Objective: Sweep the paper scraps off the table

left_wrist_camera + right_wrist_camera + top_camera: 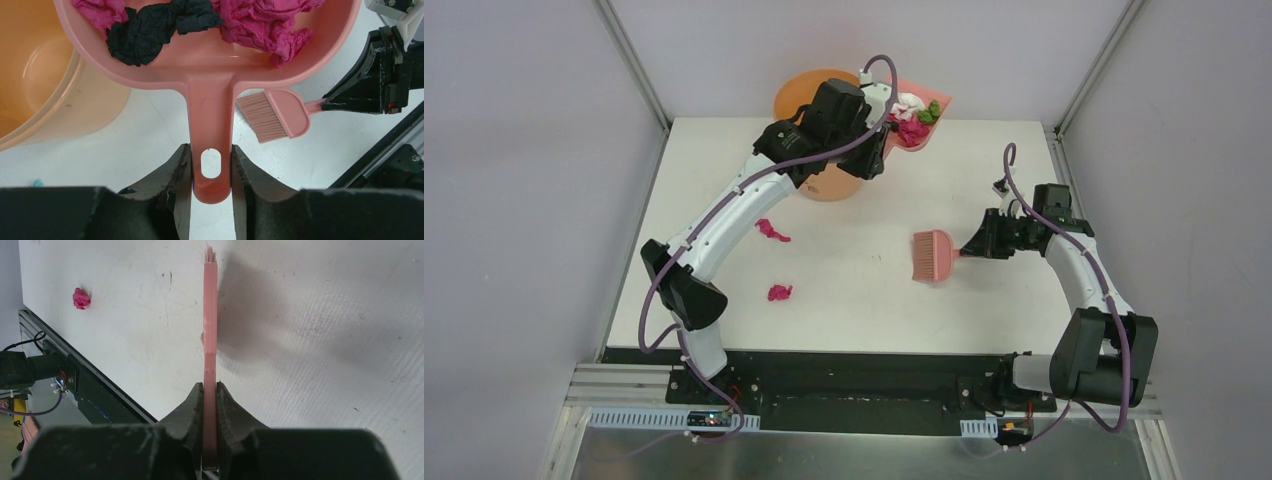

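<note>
Two magenta paper scraps (779, 293) lie on the table (864, 310) near the left arm. Mid-table, the right gripper (210, 390) clamps the pink brush (934, 256) by its handle. Farther off, the left gripper (211, 162) pinches the dustpan (200, 70) handle; the pan holds more scraps, beside the orange bucket (45, 100).

Pink dustpan (210, 110) is hanging raised at the far side, handle pointing to the near side, its pan edge overlapping the rim of the orange bucket (799, 95) in the left wrist view. The bucket is standing upright and open just left of it. Pink hand brush (934, 257) is sitting right of centre, bristles pointing left, handle running right; whether it is touching the surface is not clear. Grey walls (524, 200) are closing in three sides, with slanted metal posts (634, 65) running up at the far corners. Black base plate (844, 375) is lying along the near edge, with a white slotted strip (674, 420) and a metal sheet (864, 455) lying in front of it.
</note>
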You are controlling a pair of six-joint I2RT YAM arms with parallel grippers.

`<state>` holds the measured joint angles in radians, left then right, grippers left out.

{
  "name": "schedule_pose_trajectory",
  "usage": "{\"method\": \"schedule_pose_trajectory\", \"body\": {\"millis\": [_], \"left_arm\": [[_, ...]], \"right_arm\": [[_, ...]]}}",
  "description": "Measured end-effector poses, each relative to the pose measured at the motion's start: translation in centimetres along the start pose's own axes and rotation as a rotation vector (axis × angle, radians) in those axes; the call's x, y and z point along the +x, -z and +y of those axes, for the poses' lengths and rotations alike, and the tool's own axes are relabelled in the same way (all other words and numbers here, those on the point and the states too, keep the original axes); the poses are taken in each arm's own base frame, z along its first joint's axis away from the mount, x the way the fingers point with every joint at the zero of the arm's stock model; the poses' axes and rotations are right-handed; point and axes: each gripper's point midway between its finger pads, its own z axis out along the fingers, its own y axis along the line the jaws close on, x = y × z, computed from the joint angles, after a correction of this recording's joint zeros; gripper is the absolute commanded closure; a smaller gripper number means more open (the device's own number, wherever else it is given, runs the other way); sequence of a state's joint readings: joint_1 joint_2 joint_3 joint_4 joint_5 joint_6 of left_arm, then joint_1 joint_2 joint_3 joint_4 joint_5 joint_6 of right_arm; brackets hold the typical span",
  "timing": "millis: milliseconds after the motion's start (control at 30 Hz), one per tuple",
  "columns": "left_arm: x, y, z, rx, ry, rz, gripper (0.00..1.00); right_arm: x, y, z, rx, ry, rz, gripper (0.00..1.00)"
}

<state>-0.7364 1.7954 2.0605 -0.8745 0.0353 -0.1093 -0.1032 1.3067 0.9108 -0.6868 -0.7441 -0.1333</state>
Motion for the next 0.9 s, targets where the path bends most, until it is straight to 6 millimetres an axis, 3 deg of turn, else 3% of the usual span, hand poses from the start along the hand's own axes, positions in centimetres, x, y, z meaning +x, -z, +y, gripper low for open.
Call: {"method": "schedule_pose_trajectory", "body": {"millis": [233, 567, 900], "left_arm": [[-0.6, 0.2, 1.8, 0.024, 0.122, -0.004, 1.00], [-3.3, 0.6, 3.7, 0.131, 0.351, -0.071, 1.00], [-4.9, -0.8, 6.9, 0.272, 0.664, -0.143, 1.00]], "right_arm": [[0.0, 0.0, 0.0, 0.001, 0.000, 0.001, 1.00], [0.1, 0.0, 0.0, 0.003, -0.005, 0.006, 1.00], [0.2, 0.0, 0.0, 0.003, -0.005, 0.006, 1.00]]}}
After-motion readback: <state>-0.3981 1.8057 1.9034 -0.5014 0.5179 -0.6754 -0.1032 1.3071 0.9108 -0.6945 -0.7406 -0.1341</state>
